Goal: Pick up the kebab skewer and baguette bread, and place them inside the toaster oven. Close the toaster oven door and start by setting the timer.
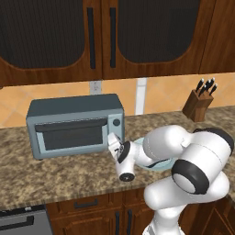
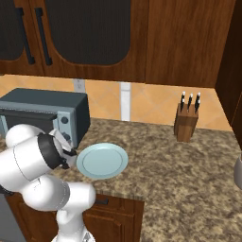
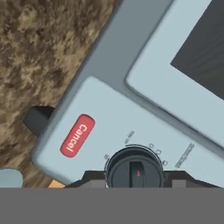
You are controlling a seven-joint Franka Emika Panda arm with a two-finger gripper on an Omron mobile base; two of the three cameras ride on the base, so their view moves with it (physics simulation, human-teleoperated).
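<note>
The toaster oven (image 1: 73, 126) sits on the granite counter (image 1: 55, 176) under the dark wood cabinets (image 1: 101, 36), and its door (image 1: 69, 137) is up and closed, dark window facing out. The white arm reaches in from the front, and the gripper (image 1: 114, 143) is right at the oven's right-hand panel, low down near the bottom knob. From the hand view it is tight in on that panel: a round dark knob (image 3: 134, 171) with a small red mark sits squarely between the two dark finger tips, one on either side of it, and the jaws are clamped on that knob. A red Cancel button (image 3: 77, 135) sits on the panel just beside it, and the corner of the door's glass shows above. A pale blue plate (image 2: 102, 160) lies on the counter just beside the oven, partly behind the arm. Off to the far side, a wooden knife block (image 2: 185, 123) stands against the tiled wall, well apart from the action.
</note>
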